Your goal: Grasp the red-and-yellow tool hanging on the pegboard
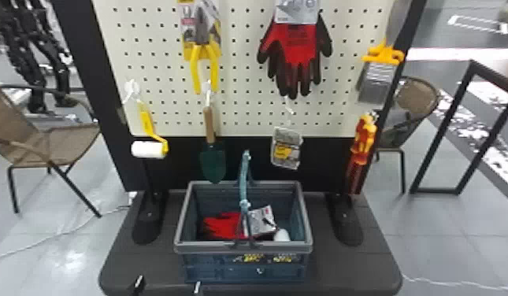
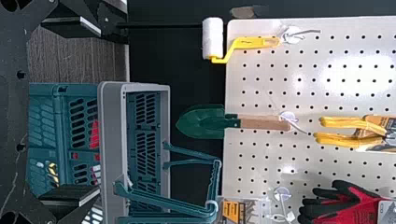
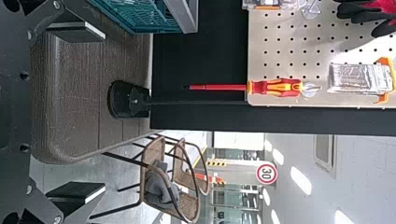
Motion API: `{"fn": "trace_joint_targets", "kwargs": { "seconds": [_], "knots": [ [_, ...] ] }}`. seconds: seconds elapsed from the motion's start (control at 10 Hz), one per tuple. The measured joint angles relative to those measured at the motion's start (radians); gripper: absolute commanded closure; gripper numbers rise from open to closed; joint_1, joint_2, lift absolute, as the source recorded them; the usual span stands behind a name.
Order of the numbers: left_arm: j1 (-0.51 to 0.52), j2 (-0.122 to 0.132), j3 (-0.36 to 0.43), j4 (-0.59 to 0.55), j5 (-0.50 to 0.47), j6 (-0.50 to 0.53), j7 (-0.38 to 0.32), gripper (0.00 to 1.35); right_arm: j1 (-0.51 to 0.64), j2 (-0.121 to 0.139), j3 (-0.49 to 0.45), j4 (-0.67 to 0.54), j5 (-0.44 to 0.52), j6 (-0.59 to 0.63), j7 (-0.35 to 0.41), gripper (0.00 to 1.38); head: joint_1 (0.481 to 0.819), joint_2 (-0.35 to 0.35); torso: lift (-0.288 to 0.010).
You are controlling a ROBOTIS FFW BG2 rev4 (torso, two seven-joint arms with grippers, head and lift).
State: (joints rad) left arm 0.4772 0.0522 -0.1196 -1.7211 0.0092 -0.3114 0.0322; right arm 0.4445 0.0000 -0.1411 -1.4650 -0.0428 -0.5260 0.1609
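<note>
Red-and-yellow tool (image 3: pixel 252 87): hangs shaft-down at the pegboard (image 3: pixel 289 51) edge, well ahead of the right end effector (image 3: pixel 88 112), nearly centred between its released, wide-spread fingers (image 3: pixel 74 30); recommended handling: advance straight, clench across the thick handle, keeping clear of the black stand rod (image 3: pixel 196 101) just beside

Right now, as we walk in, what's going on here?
Nothing is held yet. The red-and-yellow tool, a screwdriver, hangs untouched at the pegboard's lower right corner. The left gripper and right gripper are both open, back over the dark table, short of the board; the right one's camera faces the tool.
</note>
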Motion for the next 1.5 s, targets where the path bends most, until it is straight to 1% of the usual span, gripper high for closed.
{"fn": "trace_joint_targets", "kwargs": {
  "seconds": [1.0, 1.1, 1.2, 1.4, 1.5],
  "knots": [
    [-0.002, 0.001, 0.0, 0.001, 0.0, 0.0, 0.0, 0.12, -0.01, 0.0, 0.0, 0.003, -0.015, 0.001, 0.0, 0.17, 0.549, 0.0, -0.1],
    [-0.002, 0.001, 0.001, 0.002, 0.001, 0.0, 0.0, 0.12, -0.027, -0.004, 0.0, 0.003, -0.018, 0.008, 0.006, 0.17, 0.549, 0.0, -0.1],
    [-0.002, 0.002, 0.001, 0.002, 0.002, 0.0, 0.0, 0.12, -0.065, -0.023, 0.0, 0.002, -0.023, 0.039, 0.057, 0.17, 0.549, 0.0, -0.1],
    [-0.007, 0.014, -0.007, 0.002, 0.007, 0.004, 0.0, 0.12, -0.165, -0.07, 0.0, 0.022, -0.042, 0.11, 0.155, 0.17, 0.549, 0.0, -0.1],
    [-0.008, 0.015, -0.008, 0.002, 0.009, 0.005, 0.0, 0.12, -0.214, -0.083, -0.002, 0.032, -0.05, 0.148, 0.201, 0.17, 0.549, 0.0, -0.1]
  ]
}}
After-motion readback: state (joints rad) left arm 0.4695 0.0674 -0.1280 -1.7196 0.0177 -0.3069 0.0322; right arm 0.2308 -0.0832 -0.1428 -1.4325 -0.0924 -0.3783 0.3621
